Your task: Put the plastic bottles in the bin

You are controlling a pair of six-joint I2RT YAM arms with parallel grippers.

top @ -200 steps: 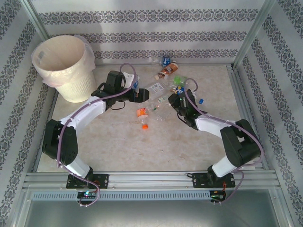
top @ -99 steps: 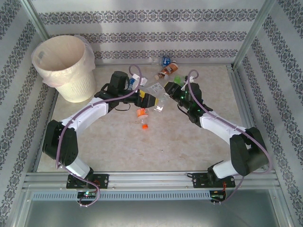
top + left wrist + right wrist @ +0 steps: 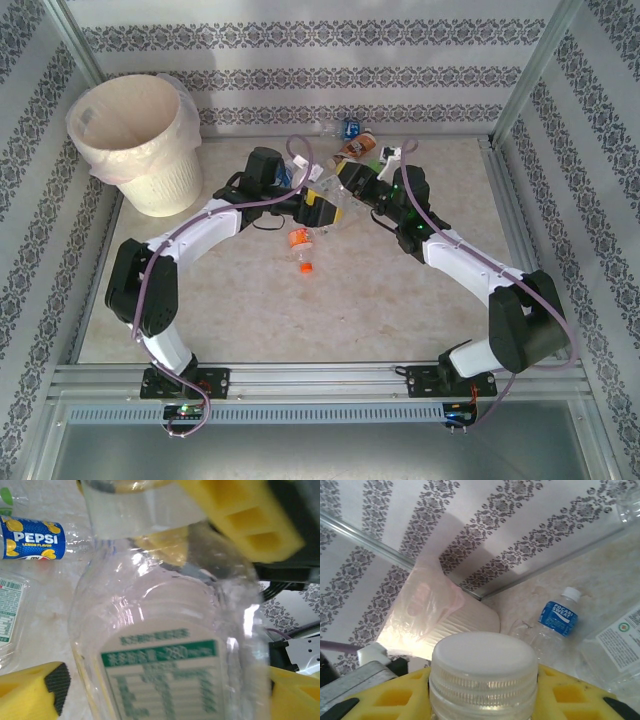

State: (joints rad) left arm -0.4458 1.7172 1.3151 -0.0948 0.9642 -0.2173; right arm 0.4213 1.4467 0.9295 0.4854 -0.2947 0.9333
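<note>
1. R gripper (image 3: 354, 187) is clamped tight on the neck of the clear bottle (image 3: 337, 197), just under its white cap (image 3: 484, 662). Yellow fingers (image 3: 395, 697) sit either side of the neck.
2. Bottle is held up off the table (image 3: 250, 310), mid-scene, a bit far of centre, between both grippers.
3. L gripper (image 3: 319, 207) is on the bottle's left, jaws wide, straddling the body w/ the green-print label (image 3: 160, 677). Pads (image 3: 27, 692) sit right at its sides; can't tell if they press.
4. Bin (image 3: 165, 188) stands far left, well apart from the bottle.
5. Loose on the table: orange-label bottle (image 3: 300, 243) just near of the grippers, Pepsi bottle (image 3: 32, 539), Pocari Sweat bottle (image 3: 557, 617), far bottles (image 3: 351, 140) by the back wall.
</note>
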